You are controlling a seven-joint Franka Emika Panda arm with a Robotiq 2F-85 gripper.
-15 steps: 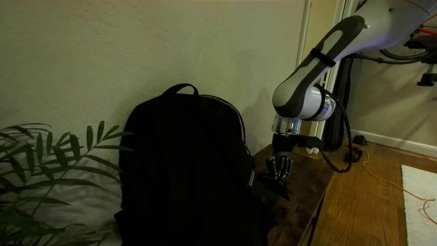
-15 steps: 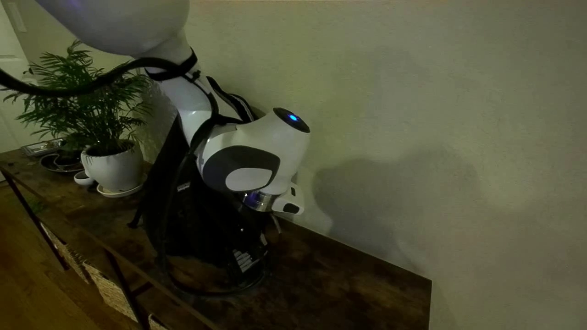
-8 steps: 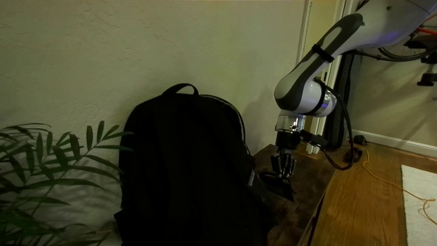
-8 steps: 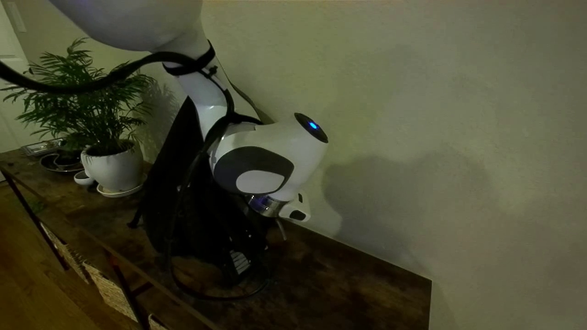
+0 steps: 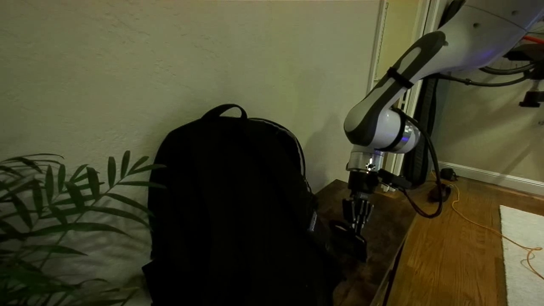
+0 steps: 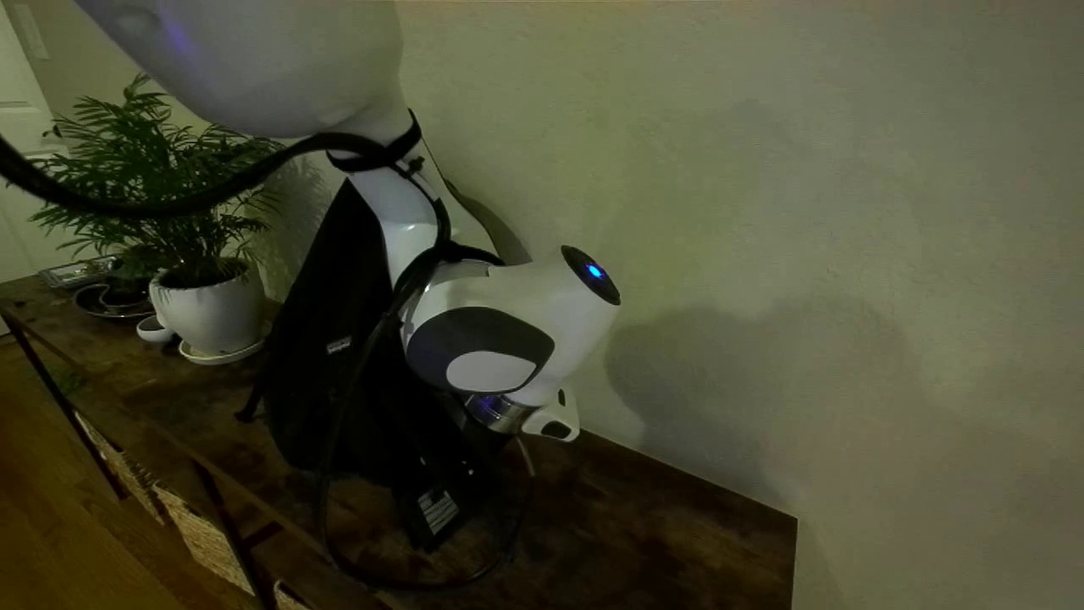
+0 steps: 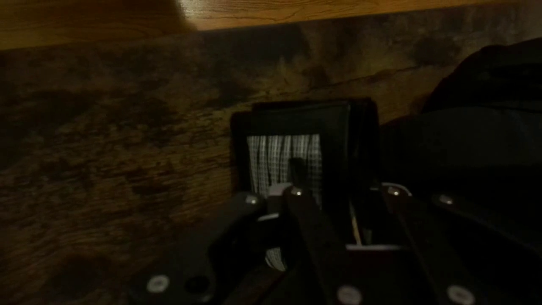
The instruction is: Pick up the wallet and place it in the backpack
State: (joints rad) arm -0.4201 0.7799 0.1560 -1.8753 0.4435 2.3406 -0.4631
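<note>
Wallet [image 7: 283, 148], 1 piece: black, with a paler grey, checked panel on its face. We locate it at the fingers [image 7: 313, 226], outside the backpack [image 5: 233, 204] and near it, toward the end of the bench [image 6: 660, 534] whose wall-side corner shows in an exterior view. In the wrist view the long front edge of the bench runs beyond it; whether it touches the bench, we cannot tell.

Fingers, 1 pair: black, pointing down at the wallet, the linkage of 1 partly covering the grey panel in the wrist view. Their tips are too dark to read, so we cannot tell whether they grip the wallet or sit loose about it.

Backpack, 1 piece: large, black, fabric, round-topped. We record it standing on the bench before the wall [image 5: 106, 63], between the plant [image 6: 186, 203] and the wallet.

Plant, 1: leafy, in a white pot [image 6: 212, 309] on a white saucer [image 6: 222, 356].

Dish [image 6: 155, 330], 1: small, white, just beside the pot.

Arm [image 6: 483, 330], 1: white and grey, blue light lit, above the bench.

Floor [image 5: 450, 272]: wood, past the front edge. On it we note 1 pale rug [image 5: 522, 242] and 1 orange cord [image 5: 477, 224] running onto the rug.
</note>
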